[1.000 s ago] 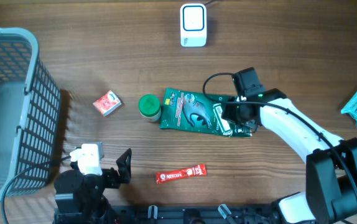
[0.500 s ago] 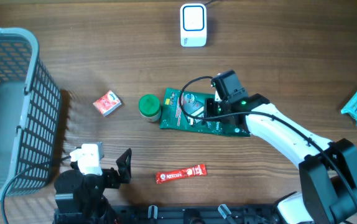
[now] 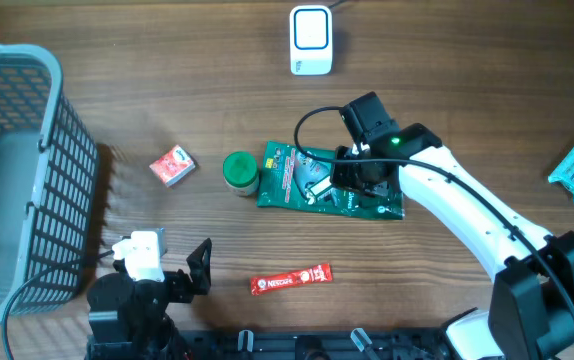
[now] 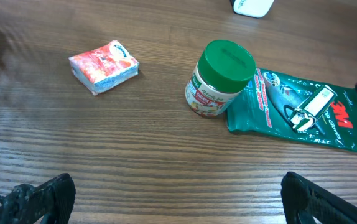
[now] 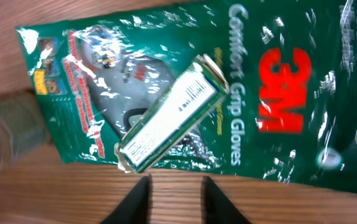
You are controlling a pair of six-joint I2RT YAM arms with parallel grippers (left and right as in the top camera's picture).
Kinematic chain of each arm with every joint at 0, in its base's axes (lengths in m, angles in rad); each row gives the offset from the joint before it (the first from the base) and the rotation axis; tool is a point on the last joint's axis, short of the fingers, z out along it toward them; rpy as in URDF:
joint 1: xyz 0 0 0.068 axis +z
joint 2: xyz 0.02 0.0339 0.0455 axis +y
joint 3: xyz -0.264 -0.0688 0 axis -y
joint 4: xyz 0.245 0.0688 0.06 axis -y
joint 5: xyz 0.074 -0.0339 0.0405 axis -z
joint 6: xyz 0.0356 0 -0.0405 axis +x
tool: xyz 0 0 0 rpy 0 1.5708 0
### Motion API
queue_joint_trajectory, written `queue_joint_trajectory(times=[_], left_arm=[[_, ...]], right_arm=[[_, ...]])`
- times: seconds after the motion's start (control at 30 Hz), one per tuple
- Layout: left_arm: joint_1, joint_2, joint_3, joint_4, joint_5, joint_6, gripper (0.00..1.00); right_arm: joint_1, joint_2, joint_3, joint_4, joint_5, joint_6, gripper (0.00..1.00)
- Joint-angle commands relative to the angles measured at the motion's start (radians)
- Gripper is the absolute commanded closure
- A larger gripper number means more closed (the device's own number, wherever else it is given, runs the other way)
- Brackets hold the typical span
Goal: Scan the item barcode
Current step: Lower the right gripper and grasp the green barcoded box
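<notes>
My right claw (image 5: 177, 199) is hanging just over the glove bag (image 5: 278, 93), with the jaws standing a little apart and gripping nothing. The sachet (image 5: 172, 115), which I am taking for the item, is lying slantwise on the bag, directly ahead of my fingertips. I am judging that picking it up is the step in hand: I am needing to close on the sachet alone, not on the shiny bag under it, then bring it to the scanner (image 3: 310, 40) farther ahead. The jar (image 4: 221, 78) is standing to my left, right against the bag's end, and nothing is blocking the way. My left claw (image 4: 178, 202) is resting wide open, well apart.
</notes>
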Motion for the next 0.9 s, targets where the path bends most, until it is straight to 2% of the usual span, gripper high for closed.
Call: queue_joint_trajectory(times=[0.0,0.07,0.1,0.3,0.4,0.57,0.77,0.87], left_arm=[[0.005,-0.007,-0.003,0.005,0.008,0.005,0.00],[0.005,-0.007,-0.003,0.005,0.008,0.005,0.00],[0.005,-0.007,-0.003,0.005,0.008,0.005,0.00],[0.005,-0.007,-0.003,0.005,0.008,0.005,0.00],[0.005,-0.007,-0.003,0.005,0.008,0.005,0.00],[0.005,-0.007,-0.003,0.005,0.008,0.005,0.00],[0.005,-0.007,-0.003,0.005,0.008,0.005,0.00],[0.005,-0.007,-0.003,0.005,0.008,0.005,0.00]], right_arm=[[0.008,0.010,-0.036,0.024,0.073,0.174,0.96],[0.008,0.032,-0.079,0.084,0.132,0.156,0.96],[0.008,0.057,-0.087,0.127,0.130,0.117,0.96],[0.008,0.191,-0.087,0.234,0.130,0.098,0.96],[0.006,0.193,-0.075,0.256,0.126,0.067,0.95],[0.008,0.193,0.006,0.248,0.073,-0.094,0.96],[0.008,0.193,0.032,0.296,0.014,-0.222,0.96],[0.037,0.195,0.032,0.332,-0.005,-0.230,0.96]])
